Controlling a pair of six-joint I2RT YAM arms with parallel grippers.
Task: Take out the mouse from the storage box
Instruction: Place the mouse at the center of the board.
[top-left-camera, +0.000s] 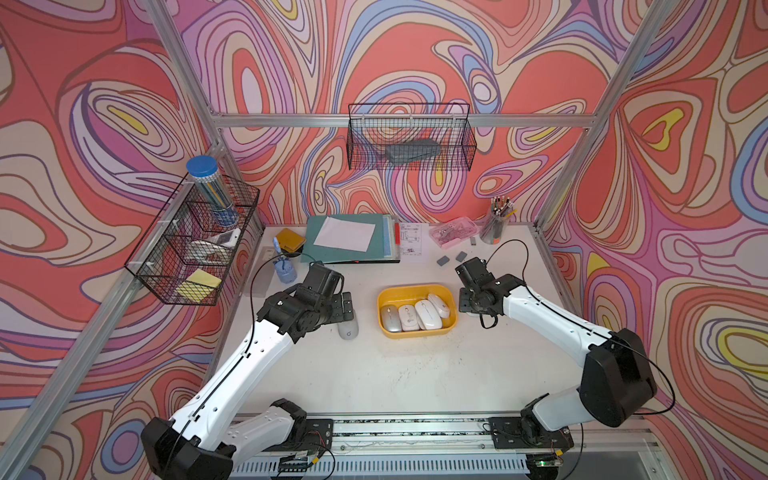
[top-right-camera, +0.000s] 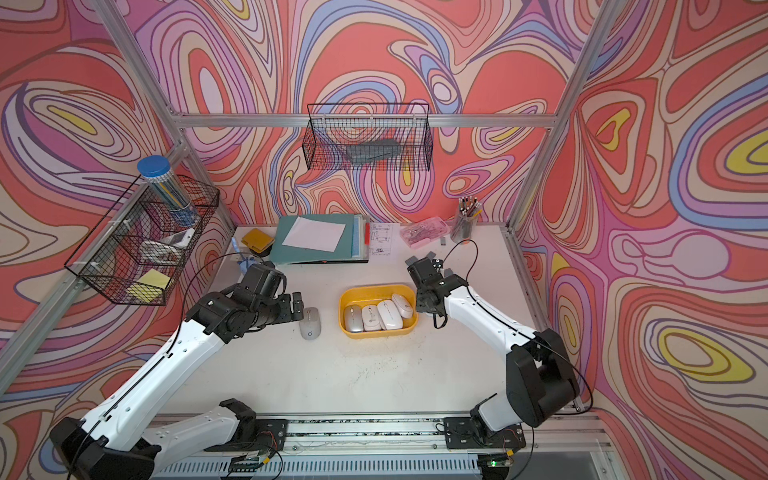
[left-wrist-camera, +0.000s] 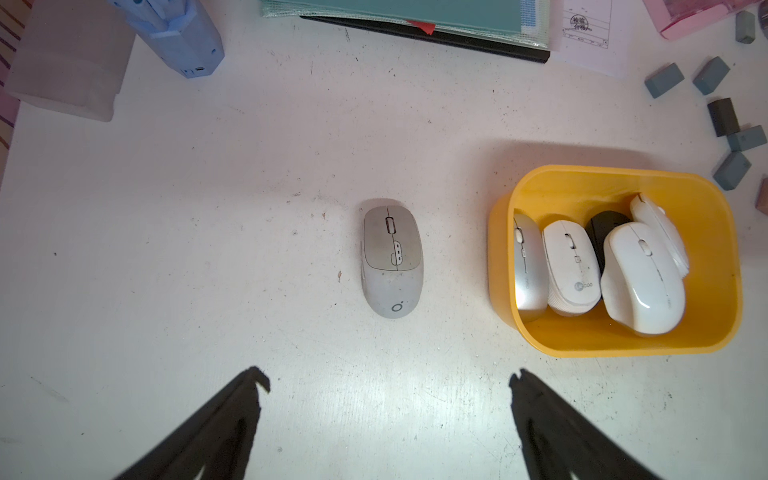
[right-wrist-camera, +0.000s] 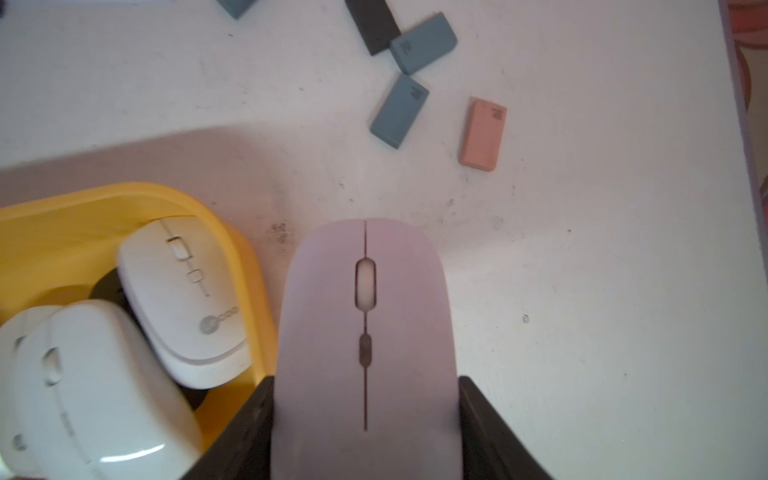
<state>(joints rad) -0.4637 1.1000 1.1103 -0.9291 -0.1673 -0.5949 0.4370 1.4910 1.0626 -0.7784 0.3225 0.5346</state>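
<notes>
Walls (top-left-camera: 415, 50) swirled in red, lilac and blue enclose a scuffed white tabletop (top-left-camera: 395, 374), where the yellow storage box (top-left-camera: 415, 332) holds several pale mice (top-left-camera: 426, 313), the spread left claw (left-wrist-camera: 390, 376) hovers near a grey mouse (left-wrist-camera: 391, 257) lying apart from the box, and the right claw (right-wrist-camera: 365, 382) pinches a pinkish mouse (right-wrist-camera: 365, 324) just outside its rim.

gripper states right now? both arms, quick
Left gripper: open, holding nothing; the grey mouse lies free on the table.
Right gripper: shut on the pale mouse, beside the storage box.
</notes>
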